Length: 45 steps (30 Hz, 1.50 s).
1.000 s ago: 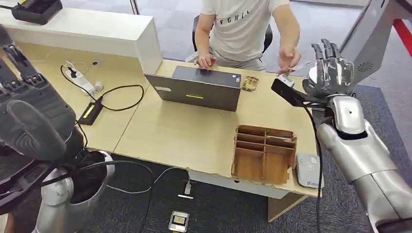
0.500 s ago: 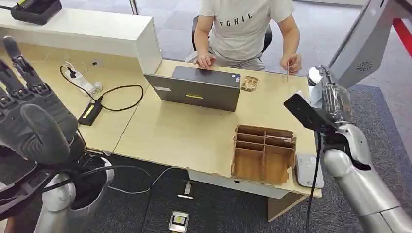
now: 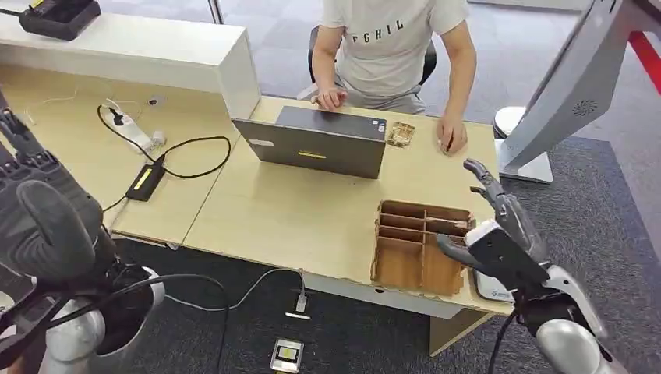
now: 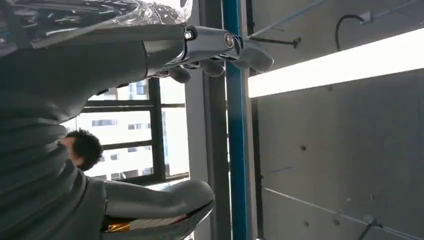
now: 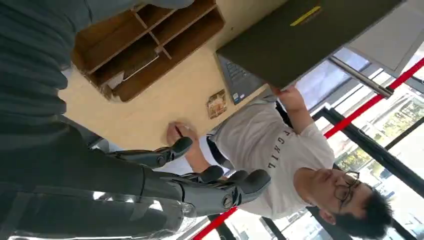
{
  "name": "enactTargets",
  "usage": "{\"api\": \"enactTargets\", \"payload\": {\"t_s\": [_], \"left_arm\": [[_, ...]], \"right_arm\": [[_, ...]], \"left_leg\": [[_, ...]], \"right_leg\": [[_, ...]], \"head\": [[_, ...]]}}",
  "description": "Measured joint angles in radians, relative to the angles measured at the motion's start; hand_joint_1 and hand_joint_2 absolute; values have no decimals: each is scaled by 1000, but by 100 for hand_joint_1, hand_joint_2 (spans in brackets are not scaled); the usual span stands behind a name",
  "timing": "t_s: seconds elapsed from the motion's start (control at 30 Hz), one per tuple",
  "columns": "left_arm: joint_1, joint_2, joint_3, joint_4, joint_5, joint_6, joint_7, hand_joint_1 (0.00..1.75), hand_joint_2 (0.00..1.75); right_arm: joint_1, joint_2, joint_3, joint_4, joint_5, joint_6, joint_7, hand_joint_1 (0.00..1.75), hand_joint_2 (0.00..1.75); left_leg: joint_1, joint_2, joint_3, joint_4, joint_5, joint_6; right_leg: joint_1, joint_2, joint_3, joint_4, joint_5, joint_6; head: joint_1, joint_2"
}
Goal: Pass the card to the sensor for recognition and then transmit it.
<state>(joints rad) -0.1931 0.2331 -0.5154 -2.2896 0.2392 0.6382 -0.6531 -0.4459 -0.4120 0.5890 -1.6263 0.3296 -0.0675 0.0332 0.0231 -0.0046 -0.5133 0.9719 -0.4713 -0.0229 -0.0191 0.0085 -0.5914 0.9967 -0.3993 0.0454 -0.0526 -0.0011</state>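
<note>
Head view showed the right hand raised just beside the wooden organizer, on the side away from the laptop, with its fingers spread apart and nothing held between them. A grey sensor pad lay flat on the desk touching that same side of the organizer, partly hidden under the hand. The left hand was lifted well apart from the organizer, beyond the desk's near corner, fingers extended and separated, empty. A person sat on the far side of the desk from the organizer, one hand at the laptop's edge, the other hand pressed flat on the desk near its far edge, to the right of the laptop. Whether the card lay under that palm could not be told; no card was plainly visible. A small patterned object rested near the laptop. Right wrist view showed the dark fingers parted and holding nothing, the organizer behind them.
</note>
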Motion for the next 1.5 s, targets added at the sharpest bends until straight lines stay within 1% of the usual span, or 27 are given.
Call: {"api": "enactTargets", "payload": {"t_s": [0.13, 0.23, 0.37, 0.43, 0.5, 0.57, 0.67, 0.8, 1.0, 1.27, 1.5], "left_arm": [[6, 8, 0, -9, -2, 3, 1, 0, 175], [21, 11, 0, -17, -5, 9, 1, 0, 175], [30, 14, 0, -25, -6, 11, 1, 0, 175], [32, 14, 0, -26, -6, 9, 3, 0, 175], [32, 14, 0, -26, -5, 0, 8, 0, 175], [31, 14, -2, -26, -3, -2, 11, 0, 175], [25, 14, -4, -26, -3, 1, 12, 0, 175], [20, 14, -8, -26, -1, 16, 18, 0, 175], [14, 19, -14, -26, 10, 24, 24, 0, 175], [8, 19, -22, -26, 18, 23, 24, 0, 175], [1, 20, -27, -26, 40, 9, 24, 0, 175]], "right_arm": [[9, -10, 4, -38, 15, 0, 3, 0, 175], [11, -13, 13, -47, 73, -2, 11, 0, 175], [15, -15, 19, -57, 105, -3, 20, 0, 175], [15, -16, 23, -60, 162, -6, 38, 0, 175], [15, -16, 31, -61, 278, -6, 64, 0, 175], [16, -13, 42, -59, 363, -14, 76, 0, 175], [15, -6, 58, -49, 436, -23, 89, 0, 175], [3, 3, 77, -14, 497, -26, 106, 0, 175], [-8, 13, 100, 64, 526, -30, 123, 0, 175], [-12, 18, 124, 116, 529, -28, 124, 0, 175], [-14, 34, 132, 176, 497, -26, 123, 0, 175]], "left_leg": [[0, 0, 0, 0, 0, 0], [0, 0, 0, 0, 0, 0], [0, 0, 0, 0, 0, 0], [0, 0, 0, 0, 0, 0], [0, 0, 0, 0, 0, 0], [0, 0, 0, 0, 0, 0], [0, 0, 0, 0, 0, 0], [0, 0, 0, 0, 0, 0], [0, 0, 0, 0, 0, 0], [0, 0, 0, 0, 0, 0], [0, 0, 0, 0, 0, 0]], "right_leg": [[0, 0, 0, 0, 0, 0], [0, 0, 0, 0, 0, 0], [0, 0, 0, 0, 0, 0], [0, 0, 0, 0, 0, 0], [0, 0, 0, 0, 0, 0], [0, 0, 0, 0, 0, 0], [0, 0, 0, 0, 0, 0], [0, 0, 0, 0, 0, 0], [0, 0, 0, 0, 0, 0], [0, 0, 0, 0, 0, 0], [0, 0, 0, 0, 0, 0]], "head": [[0, 0], [0, 0], [0, 0], [0, 0], [0, 0], [0, 0], [0, 0], [0, 0], [0, 0], [0, 0], [0, 0]]}}
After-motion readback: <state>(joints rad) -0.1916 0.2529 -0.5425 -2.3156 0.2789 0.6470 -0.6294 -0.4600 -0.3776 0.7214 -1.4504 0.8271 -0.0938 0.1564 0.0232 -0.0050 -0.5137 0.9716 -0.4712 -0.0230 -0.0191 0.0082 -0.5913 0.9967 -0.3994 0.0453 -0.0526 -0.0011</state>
